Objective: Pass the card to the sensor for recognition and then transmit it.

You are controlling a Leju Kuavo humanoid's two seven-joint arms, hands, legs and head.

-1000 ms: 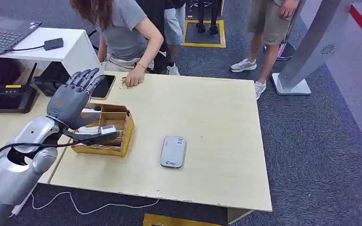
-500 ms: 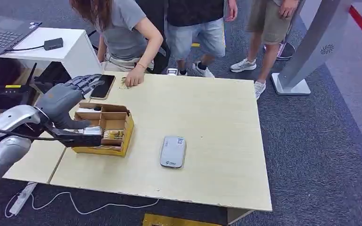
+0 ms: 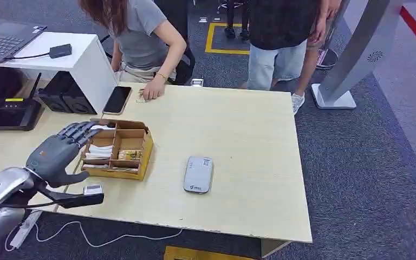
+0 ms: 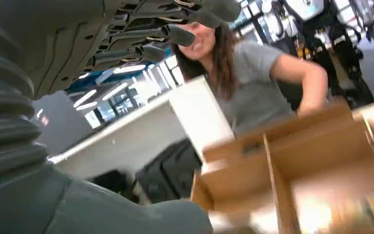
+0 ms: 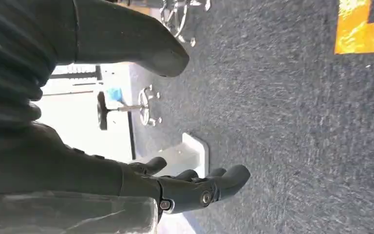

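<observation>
**Left hand off the box, sensor to its right**

Left hand (image 3: pixel 54 154) at lower left, fingers spread over the box's (image 3: pixel 120 150) left edge, gripping nothing I can see. Cards (image 3: pixel 98 152) lie in the box. Sensor (image 3: pixel 198 174) at centre of surface (image 3: pixel 238 141), long axis toward the far edge. Right hand (image 5: pixel 195 187) hangs empty, fingers loosely apart.

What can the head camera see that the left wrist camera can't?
Only the head view shows the whole table, the grey sensor lying flat on it, the black phone near the far edge, and the carpet.

Only the left wrist view shows the underside of the left hand up close, its fingers spread with nothing in them, and ceiling lights beyond.

Both show the left hand, the cardboard box with its dividers, and the person in the grey shirt leaning on the table.
</observation>
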